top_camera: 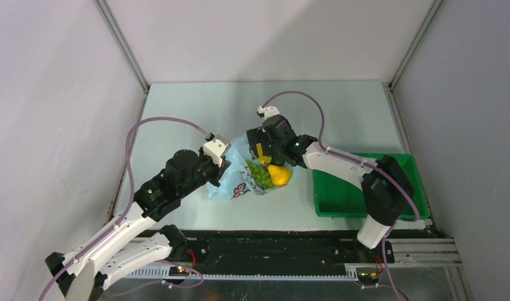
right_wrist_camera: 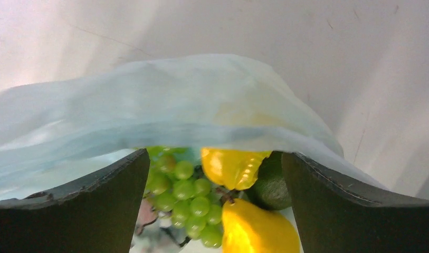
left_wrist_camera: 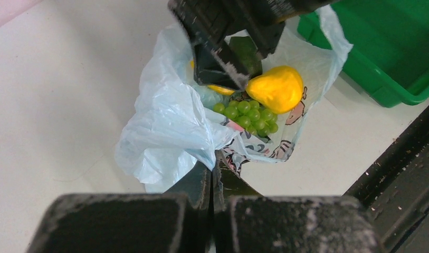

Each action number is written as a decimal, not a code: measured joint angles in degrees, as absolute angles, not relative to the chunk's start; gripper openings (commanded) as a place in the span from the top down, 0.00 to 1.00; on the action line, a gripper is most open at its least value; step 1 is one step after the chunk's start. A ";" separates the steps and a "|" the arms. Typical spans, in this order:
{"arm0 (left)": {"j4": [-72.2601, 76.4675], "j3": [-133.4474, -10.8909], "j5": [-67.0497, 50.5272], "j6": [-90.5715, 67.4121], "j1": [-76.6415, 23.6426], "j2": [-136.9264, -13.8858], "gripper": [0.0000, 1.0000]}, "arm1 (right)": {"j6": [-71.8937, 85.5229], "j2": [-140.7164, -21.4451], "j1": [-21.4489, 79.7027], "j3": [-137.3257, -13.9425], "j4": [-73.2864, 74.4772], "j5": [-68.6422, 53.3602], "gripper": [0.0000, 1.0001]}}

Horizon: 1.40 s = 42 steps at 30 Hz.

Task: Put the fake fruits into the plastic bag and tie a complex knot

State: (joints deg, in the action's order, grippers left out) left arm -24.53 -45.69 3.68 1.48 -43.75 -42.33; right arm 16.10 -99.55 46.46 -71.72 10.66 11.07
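All four fruits, the grapes (left_wrist_camera: 249, 116), yellow pear (left_wrist_camera: 278, 88), another yellow one and a dark green one, sit inside the plastic bag (left_wrist_camera: 164, 126) on the surface (top_camera: 196, 106). Left claw (left_wrist_camera: 215, 168) pinches the bag's edge tight; right claw (right_wrist_camera: 215, 158) gapes wide at the mouth. I'd lift right straight out, then grab the opposite handle for knotting.

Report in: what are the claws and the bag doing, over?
Left claw shut on bag edge. Right claw open at the mouth. Grapes, pear and two other fruits inside the mouth. Tray off to the side, nothing blocking.

Thin crinkly translucent plastic bag (left_wrist_camera: 164, 126), glossy grapes (left_wrist_camera: 249, 116)
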 measured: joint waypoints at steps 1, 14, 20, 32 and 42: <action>-24.53 -45.69 3.99 1.48 -43.75 -42.33 1.00 | 15.84 -98.04 46.57 -71.61 10.66 10.22 0.01; -24.53 -45.69 7.86 1.43 -43.75 -42.22 1.00 | 15.49 -73.89 48.47 -64.60 18.55 -0.89 0.04; -24.51 -45.69 8.62 1.43 -43.75 -42.22 1.00 | 17.74 -60.01 48.27 -58.89 24.29 5.02 0.12; -24.53 -45.69 8.86 1.43 -43.75 -42.76 1.00 | 24.27 -53.08 48.18 -45.06 26.41 11.18 0.27; -24.53 -45.69 8.84 1.43 -43.75 -42.87 1.00 | 26.33 -59.05 48.69 -40.77 18.50 12.27 0.48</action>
